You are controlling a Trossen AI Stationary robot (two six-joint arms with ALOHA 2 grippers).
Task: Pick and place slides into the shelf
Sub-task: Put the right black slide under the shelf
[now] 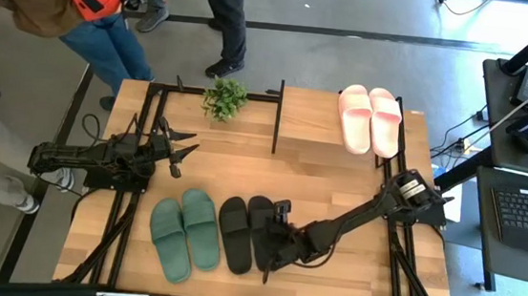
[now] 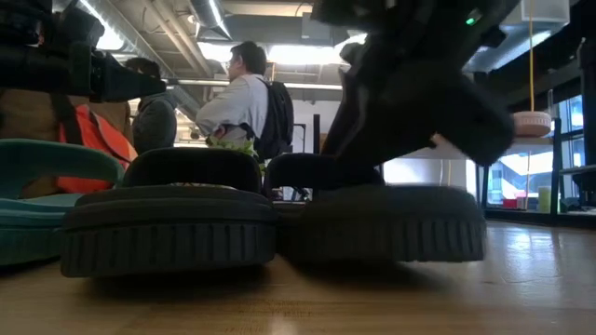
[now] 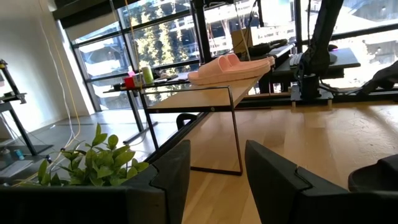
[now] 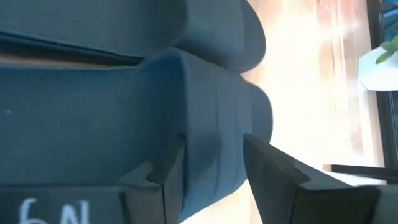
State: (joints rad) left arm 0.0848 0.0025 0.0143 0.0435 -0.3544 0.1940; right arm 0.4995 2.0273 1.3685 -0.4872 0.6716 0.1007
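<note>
Black slides [image 1: 245, 233] lie side by side near the table's front edge, with your right gripper [image 1: 276, 237] at the right-hand one, jaws part open beside its strap; whether they are clamping it, you cannot tell. Seat one finger under the strap before lifting, then carry it level to the shelf [image 1: 316, 122] at the far side, where the pink pair [image 1: 369, 118] sits. Your left gripper [image 1: 179, 152] waits left, jaws apart, empty. Green slides [image 1: 183, 232] remain. The writing '6N' is legible on your right gripper.
</note>
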